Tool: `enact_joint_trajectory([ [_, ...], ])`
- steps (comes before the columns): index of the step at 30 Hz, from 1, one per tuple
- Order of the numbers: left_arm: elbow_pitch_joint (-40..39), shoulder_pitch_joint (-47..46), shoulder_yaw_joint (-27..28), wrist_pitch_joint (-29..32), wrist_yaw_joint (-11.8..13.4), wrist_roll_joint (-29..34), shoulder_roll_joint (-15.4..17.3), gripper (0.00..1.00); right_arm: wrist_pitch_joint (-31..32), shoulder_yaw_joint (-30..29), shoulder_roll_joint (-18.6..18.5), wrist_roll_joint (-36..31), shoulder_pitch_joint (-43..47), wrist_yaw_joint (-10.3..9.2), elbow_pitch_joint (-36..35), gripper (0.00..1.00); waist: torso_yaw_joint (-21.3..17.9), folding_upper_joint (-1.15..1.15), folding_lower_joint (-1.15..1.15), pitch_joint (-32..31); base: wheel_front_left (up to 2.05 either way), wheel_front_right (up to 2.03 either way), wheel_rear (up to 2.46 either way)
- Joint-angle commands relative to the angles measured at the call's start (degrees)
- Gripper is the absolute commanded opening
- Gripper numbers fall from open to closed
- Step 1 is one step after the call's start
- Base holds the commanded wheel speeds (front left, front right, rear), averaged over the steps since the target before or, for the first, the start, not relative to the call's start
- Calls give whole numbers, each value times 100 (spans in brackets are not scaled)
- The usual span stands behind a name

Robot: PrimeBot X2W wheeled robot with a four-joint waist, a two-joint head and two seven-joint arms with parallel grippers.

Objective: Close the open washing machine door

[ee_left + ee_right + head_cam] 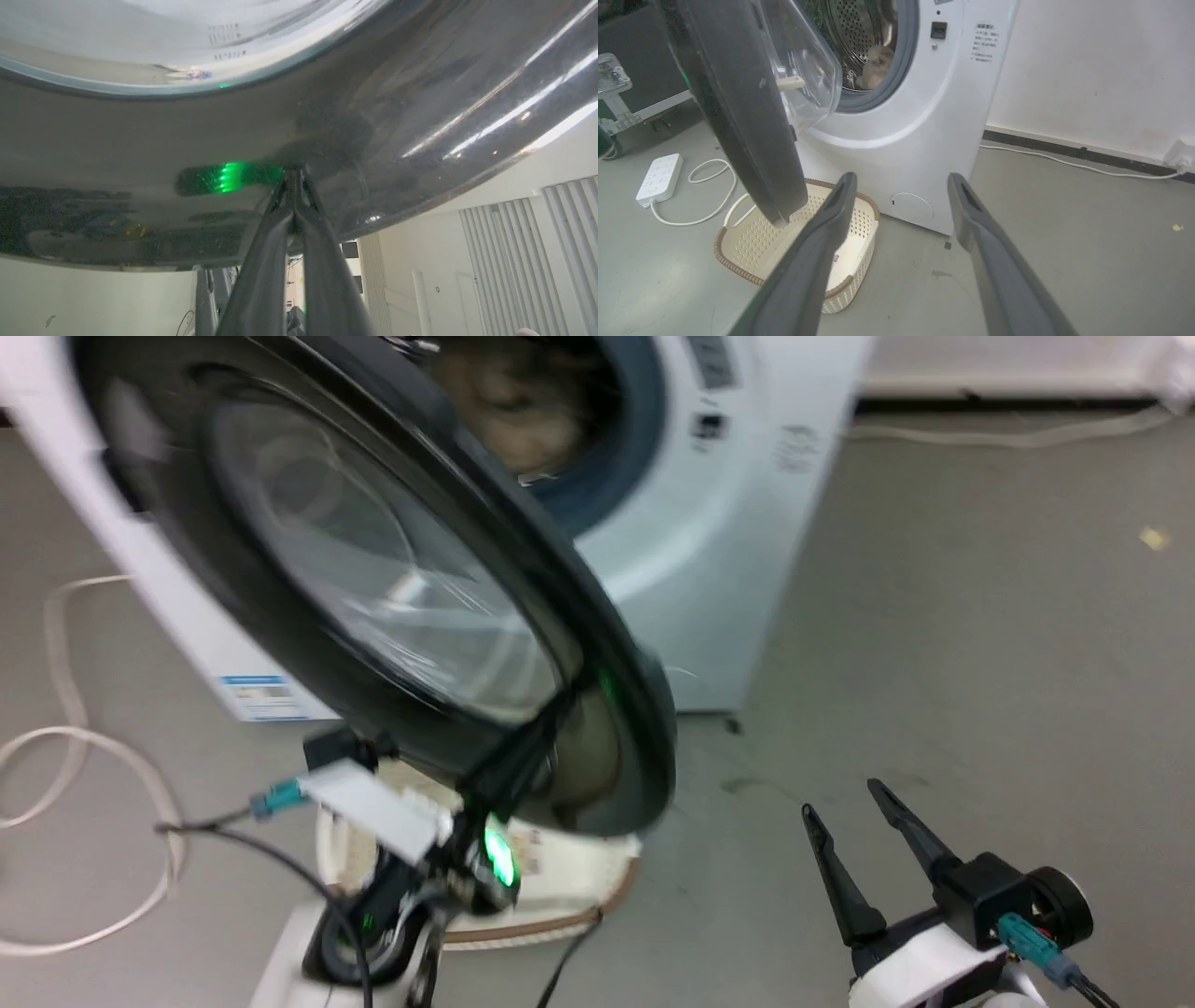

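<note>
The washing machine door (392,588) stands partly open, its glossy black rim and clear glass bowl swung out from the white washing machine (728,523). My left gripper (551,709) is shut, its fingertips pressed against the outer face of the door's black rim (327,116) near the free edge. In the right wrist view the door (738,107) shows edge-on before the grey gasket and steel drum of the washing machine (915,121). My right gripper (845,803) hangs open over the floor at the lower right, apart from the door, nothing between its fingers (831,219).
A cream perforated laundry basket (752,233) sits on the floor under the door, against the machine's front. A white power strip (658,179) and looped cable lie on the floor to the left. White cables (56,747) trail over the grey floor.
</note>
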Motion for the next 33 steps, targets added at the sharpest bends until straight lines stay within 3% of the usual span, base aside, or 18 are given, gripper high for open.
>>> enact_joint_trajectory([
  [1,102,-259,-55,-152,-54,-50,-4,0,-20,-9,16,9,-98,5,1,100,-652,0,-1,478,0,0,0],
  [11,1483,-1855,12,-1626,-109,-292,-5,0,-25,83,62,160,-230,5,-6,100,-1330,0,-1,818,0,0,0],
  [14,1896,-2223,-90,-1860,-115,-357,-5,0,-25,78,67,197,-229,5,-20,100,-1316,0,-1,829,0,0,0],
  [19,1757,-2079,-231,-1886,-116,-145,-2,0,-25,61,68,204,-201,5,-52,100,-1079,0,-1,676,0,0,0],
  [20,1670,-1989,-254,-1905,-116,-23,7,41,-25,45,69,196,-189,5,-64,100,-1009,0,-1,628,0,0,0],
  [21,1558,-1882,-293,-1902,-116,99,22,100,-25,15,69,184,-171,5,-78,100,-928,0,-1,570,0,0,0],
  [27,562,-882,-609,-2073,-117,1033,399,100,-26,-136,66,111,36,5,-198,100,-400,0,-1,112,0,0,0],
  [33,-75,139,-1112,-3392,-117,2693,1249,100,-26,-240,29,170,321,5,-353,100,105,0,-1,-342,0,0,0],
])
